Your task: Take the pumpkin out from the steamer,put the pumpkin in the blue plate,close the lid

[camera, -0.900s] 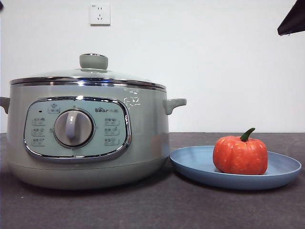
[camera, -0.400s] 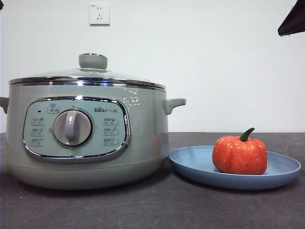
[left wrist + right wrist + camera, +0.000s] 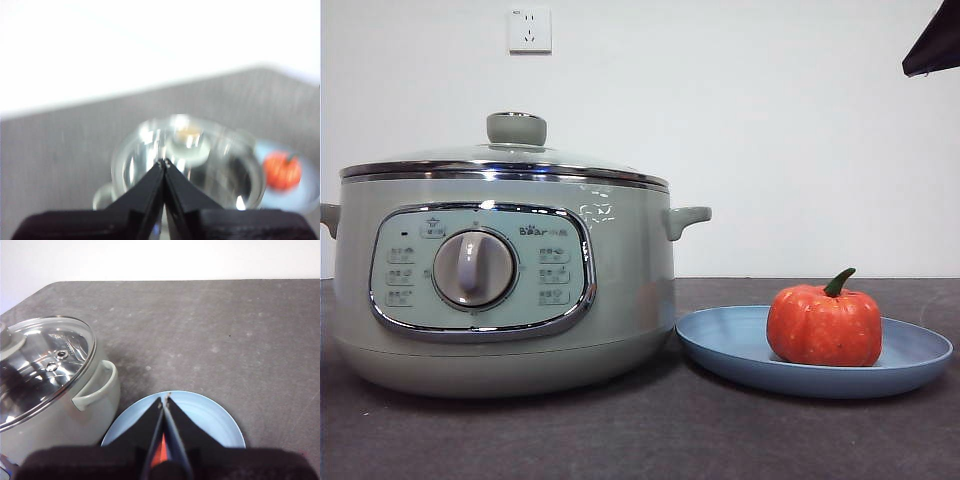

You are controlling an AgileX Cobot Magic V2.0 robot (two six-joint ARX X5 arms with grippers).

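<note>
Task looks basically done: pumpkin (image 3: 823,327) sits upright in the blue plate (image 3: 720,345), lid (image 3: 500,160) is seated on the steamer (image 3: 620,300), knob (image 3: 516,128) centred on top.

Left end effector (image 3: 164,162) is pinched closed on nothing, hanging above the steamer; the lid knob is just ahead of its tips, well below, though that view is blurred. Right end effector (image 3: 165,401) is also closed and empty, above the blue plate; the pumpkin shows as an orange sliver just behind and under its tips, and the steamer handle (image 3: 95,387) lies off to one side. In the front view only one dark arm tip (image 3: 932,40) shows at the top corner, clear of everything.

Risks, as a judgement:
- Right end effector drops or swings low on retreat, clips the pumpkin stem or body, and rolls it off the plate. The plate is shallow, so there's little to stop it.
- Plate rim lies very close to the steamer base; I cannot tell if they touch. A nudge to the plate could slide it on the surface.
- Left end effector descending onto the knob could shift the lid off its seat. From these views the chrome rim looks level, but the far edge is not visible.

Counts: 1 pumpkin, 1 blue plate, 1 steamer, 1 lid, 2 end effectors, 1 wall socket (image 3: 529,29).
</note>
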